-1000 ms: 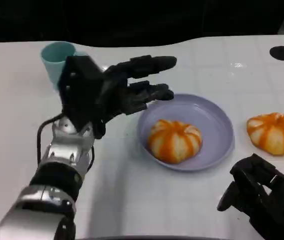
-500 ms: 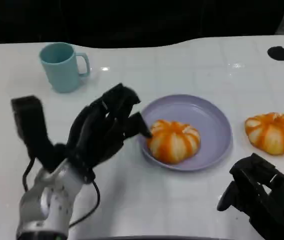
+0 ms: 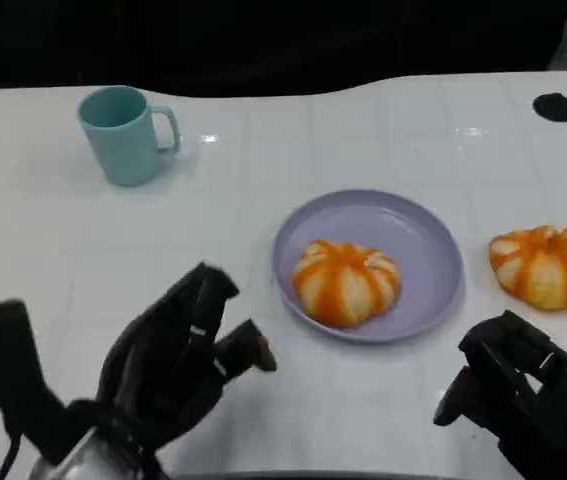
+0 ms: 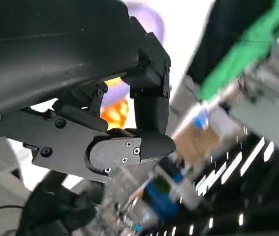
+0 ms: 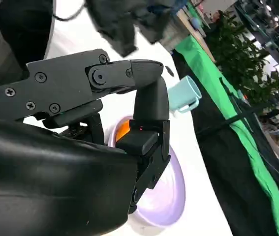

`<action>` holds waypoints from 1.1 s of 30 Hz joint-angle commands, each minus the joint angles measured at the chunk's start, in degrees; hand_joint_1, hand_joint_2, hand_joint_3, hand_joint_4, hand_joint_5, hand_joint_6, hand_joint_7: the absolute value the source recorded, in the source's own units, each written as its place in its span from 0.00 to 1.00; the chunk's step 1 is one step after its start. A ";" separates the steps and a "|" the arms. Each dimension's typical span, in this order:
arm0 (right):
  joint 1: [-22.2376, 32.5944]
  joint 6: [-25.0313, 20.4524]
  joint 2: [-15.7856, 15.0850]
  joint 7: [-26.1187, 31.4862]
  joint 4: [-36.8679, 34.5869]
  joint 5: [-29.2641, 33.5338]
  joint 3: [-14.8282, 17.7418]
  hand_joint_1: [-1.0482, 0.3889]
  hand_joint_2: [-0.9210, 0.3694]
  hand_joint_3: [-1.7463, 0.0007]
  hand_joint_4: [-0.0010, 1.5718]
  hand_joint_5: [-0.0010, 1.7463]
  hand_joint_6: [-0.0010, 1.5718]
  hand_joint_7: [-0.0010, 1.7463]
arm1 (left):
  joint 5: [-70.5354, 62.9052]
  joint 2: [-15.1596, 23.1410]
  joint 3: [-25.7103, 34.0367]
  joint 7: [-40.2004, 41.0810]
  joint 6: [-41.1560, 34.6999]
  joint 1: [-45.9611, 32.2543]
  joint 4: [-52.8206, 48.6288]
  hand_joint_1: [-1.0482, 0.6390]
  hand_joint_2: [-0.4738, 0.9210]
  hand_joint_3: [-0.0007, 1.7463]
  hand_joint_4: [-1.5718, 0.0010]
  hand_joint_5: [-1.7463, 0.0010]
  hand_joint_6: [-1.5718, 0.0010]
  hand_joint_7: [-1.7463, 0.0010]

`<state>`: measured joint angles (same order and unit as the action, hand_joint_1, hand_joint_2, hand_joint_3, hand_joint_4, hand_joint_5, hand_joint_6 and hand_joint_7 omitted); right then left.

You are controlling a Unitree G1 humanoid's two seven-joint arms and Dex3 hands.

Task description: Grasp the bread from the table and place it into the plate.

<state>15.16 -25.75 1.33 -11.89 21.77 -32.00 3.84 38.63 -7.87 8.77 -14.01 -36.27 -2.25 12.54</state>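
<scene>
At the near edge of the table, left hand point(image 3: 178, 365) sat low at lower left of the head view, fingers point(image 3: 246, 349) nearly closed and bent, nothing between them; palm off the plate, well short of it. Black wrist block stuck up at the far left edge of that view. In the left wrist view the same hand point(image 4: 129, 132) was a dark shell with fingers curled in, blurred orange and purple behind them, rest of that frame too smeared to read

Right hand point(image 3: 523, 395) at lower right of the head view, fingers curled in, holding nothing, held still in the air near the table edge. Right wrist view showed that hand point(image 5: 139, 123) with fingers folded, purple plate point(image 5: 166, 189) past them, a sliver of orange bun beside the fingers, and the cup point(image 5: 183, 96) further off

Plate point(image 3: 433, 250) sat mid-table, between the two hands and further out. One bun point(image 3: 346, 281) lay inside the plate, toward its near-left part, orange stripes over a pale top. Second bun point(image 3: 544, 264) lay on the bare table point(image 3: 263, 180) just right of the plate, apart from the rim, out beyond the right hand, not touched

Teal cup point(image 3: 123, 133) stood upright at far left, handle pointing right, well apart from the plate. Two dark round spots on the table at far left and far right
</scene>
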 commanded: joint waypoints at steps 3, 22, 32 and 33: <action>0.49 -0.32 -0.69 0.34 1.58 -0.64 0.56 0.38 0.00 0.88 0.39 1.00 0.36 0.83 | 0.03 1.91 -0.28 0.95 0.38 -3.91 2.94 0.30 1.00 0.28 0.52 0.00 0.69 0.00; 0.17 0.35 -1.47 -0.28 0.89 -0.71 1.16 0.36 0.00 0.88 0.38 1.00 0.35 0.85 | -1.69 3.72 -1.96 -1.59 6.17 -6.78 0.46 0.29 1.00 0.24 0.50 0.00 0.67 0.00; 0.09 1.19 -1.77 -1.16 0.18 -0.42 1.18 0.36 0.00 0.87 0.39 1.00 0.35 0.87 | -2.08 3.72 -1.83 -0.58 6.14 -5.92 -0.47 0.29 1.00 0.23 0.49 0.00 0.65 0.00; 0.02 1.34 -1.77 -1.30 0.03 -0.40 1.17 0.36 0.00 0.87 0.39 1.00 0.35 0.87 | -2.05 3.70 -1.79 -0.46 6.01 -5.96 -0.48 0.29 1.00 0.23 0.49 0.00 0.65 0.00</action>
<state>15.58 -25.38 0.32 -12.74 22.05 -32.18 4.12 36.82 -4.84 6.60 -14.88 -30.80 -8.19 12.43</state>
